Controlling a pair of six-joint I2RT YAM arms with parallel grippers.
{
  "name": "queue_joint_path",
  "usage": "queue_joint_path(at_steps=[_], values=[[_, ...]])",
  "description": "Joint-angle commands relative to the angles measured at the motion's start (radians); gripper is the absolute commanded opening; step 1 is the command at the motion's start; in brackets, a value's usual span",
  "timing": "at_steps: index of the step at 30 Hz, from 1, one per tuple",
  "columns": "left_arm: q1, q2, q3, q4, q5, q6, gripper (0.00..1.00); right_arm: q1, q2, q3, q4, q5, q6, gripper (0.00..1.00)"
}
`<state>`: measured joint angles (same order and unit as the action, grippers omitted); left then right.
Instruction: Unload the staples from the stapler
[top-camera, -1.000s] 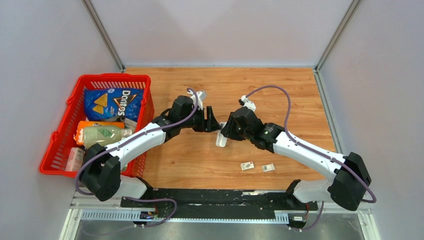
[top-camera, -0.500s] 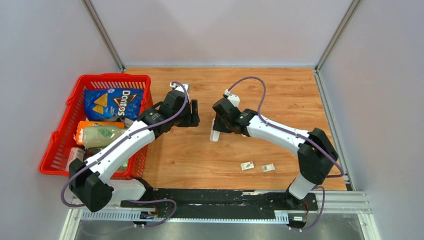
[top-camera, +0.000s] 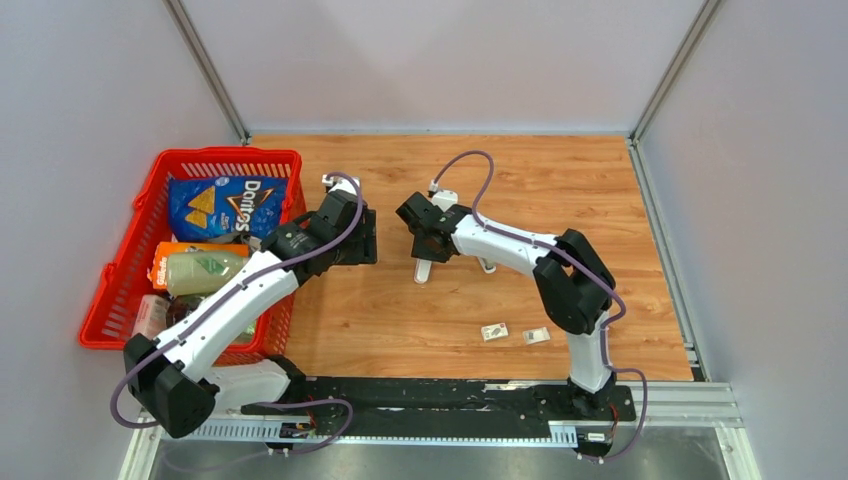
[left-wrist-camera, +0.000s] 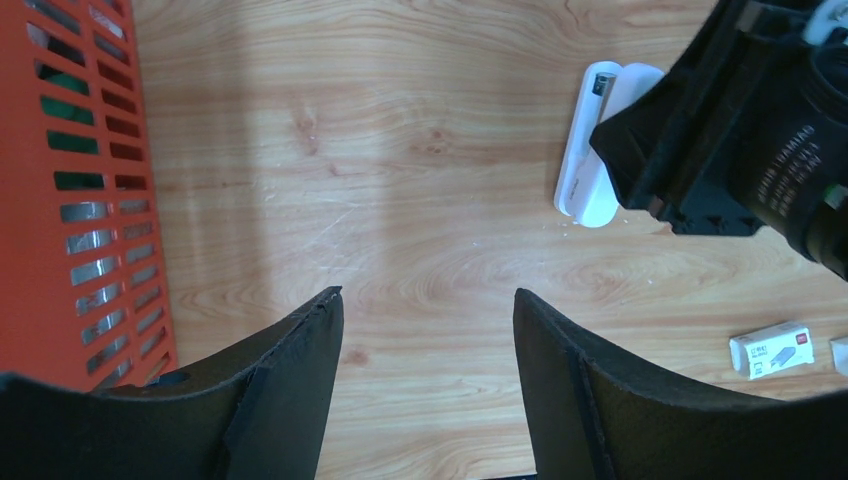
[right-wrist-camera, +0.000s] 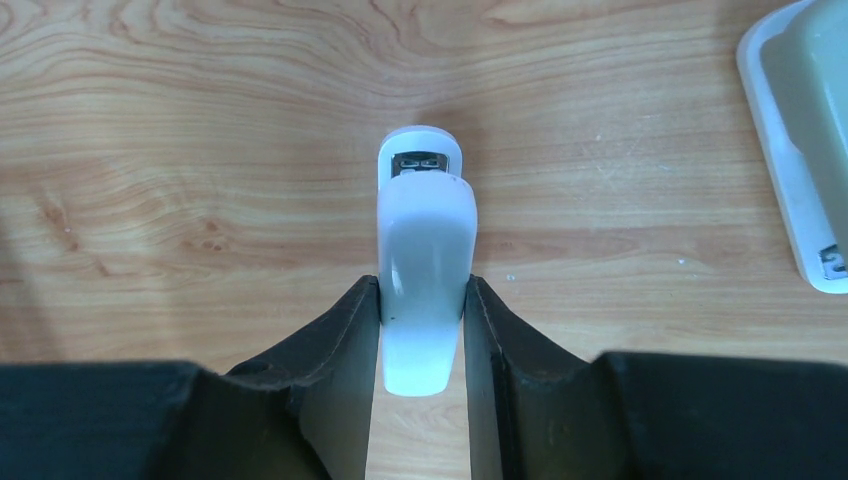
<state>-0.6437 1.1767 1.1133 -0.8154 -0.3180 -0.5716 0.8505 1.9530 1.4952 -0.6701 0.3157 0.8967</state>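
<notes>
My right gripper (right-wrist-camera: 422, 285) is shut on the rear half of the white stapler (right-wrist-camera: 424, 250), one finger on each side. The stapler points away from the wrist, just above the wooden table, with a small metal part showing at its front end. From above, the stapler (top-camera: 424, 268) pokes out below the right gripper (top-camera: 426, 243) at mid-table. My left gripper (left-wrist-camera: 428, 300) is open with only bare wood between its fingers. It hangs left of the stapler (left-wrist-camera: 590, 160), apart from it. The staples are hidden from view.
A red basket (top-camera: 150, 200) holding a chip bag and bottles stands at the left, close to the left arm. Two small whitish packets (top-camera: 494, 332) (top-camera: 537, 336) lie nearer the front. A pale flat object (right-wrist-camera: 800, 150) lies right of the stapler.
The right arm has carried the stapler left and slightly farther back. The left gripper has drawn away from it to the left, and the gap between the two grippers has widened.
</notes>
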Motion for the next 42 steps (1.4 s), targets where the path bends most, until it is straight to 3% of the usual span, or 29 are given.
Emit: queue_joint_path(at_steps=[1,8,13,18,28,35,42], values=[[-0.001,-0.048,-0.016,-0.024,0.0,0.01,0.71,0.009,0.044,0.085,-0.042,0.023,0.044,0.11],[-0.001,-0.061,-0.046,0.015,0.065,0.05,0.7,0.009,0.069,0.111,-0.054,0.006,0.05,0.26],[-0.001,-0.057,-0.049,0.068,0.123,0.09,0.71,0.007,0.012,0.123,-0.08,0.034,0.025,0.48],[-0.001,-0.046,-0.046,0.117,0.157,0.125,0.73,0.005,-0.055,0.119,-0.092,0.03,-0.004,0.6],[-0.001,0.069,-0.037,0.294,0.279,0.208,0.75,-0.03,-0.366,-0.056,-0.112,0.088,-0.166,0.7],[-0.002,0.22,-0.017,0.418,0.286,0.22,0.75,-0.033,-0.603,-0.196,-0.192,0.197,-0.289,0.76],[-0.039,0.408,0.107,0.414,0.229,0.262,0.8,-0.033,-0.787,-0.343,-0.174,0.099,-0.315,0.76]])
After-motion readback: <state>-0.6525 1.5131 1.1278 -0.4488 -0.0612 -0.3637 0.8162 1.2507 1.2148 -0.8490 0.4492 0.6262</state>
